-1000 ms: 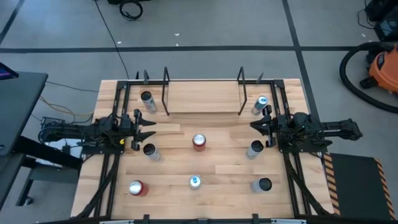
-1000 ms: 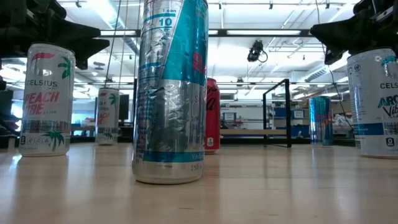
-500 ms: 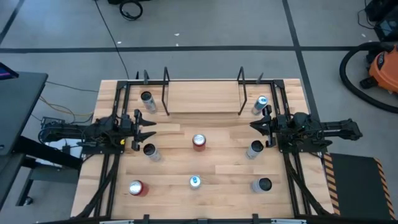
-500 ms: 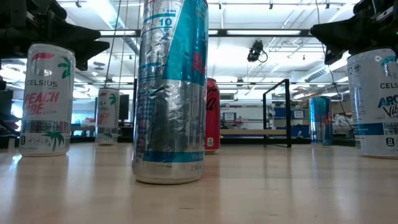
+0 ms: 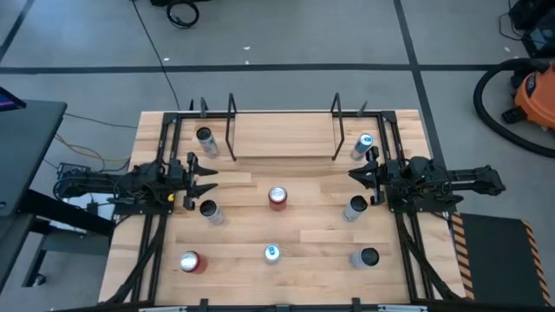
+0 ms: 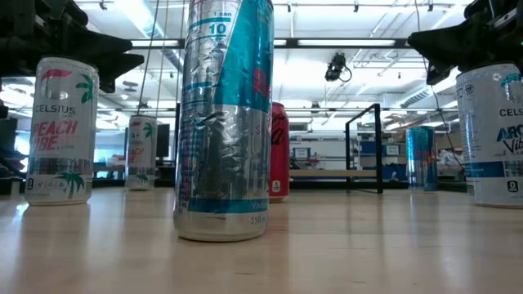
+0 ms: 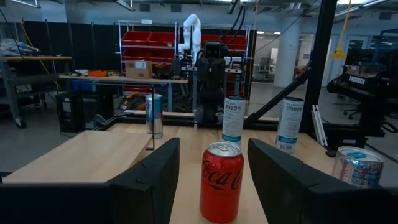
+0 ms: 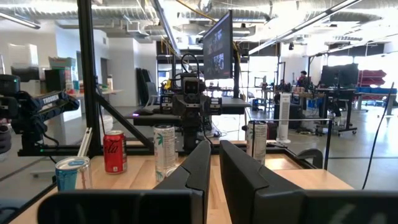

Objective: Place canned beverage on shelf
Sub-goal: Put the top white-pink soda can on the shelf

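The shelf [image 5: 284,143], a light board between two black rod end frames, stands at the table's far middle with no can on it. A red cola can [image 5: 277,198] stands upright on the table's middle, and it shows ahead of my left gripper in the left wrist view [image 7: 222,180]. My left gripper [image 5: 208,180] hovers open near the table's left edge, well short of that can. My right gripper [image 5: 355,174] hovers shut near the right edge, and its fingers show almost together in the right wrist view [image 8: 214,149]. Both are empty.
Several other cans stand upright about the table: one by each shelf end [image 5: 205,139] [image 5: 362,146], one close to each gripper [image 5: 209,211] [image 5: 355,208], and three along the near edge [image 5: 190,262] [image 5: 271,253] [image 5: 366,257]. Black frame rails run along both sides.
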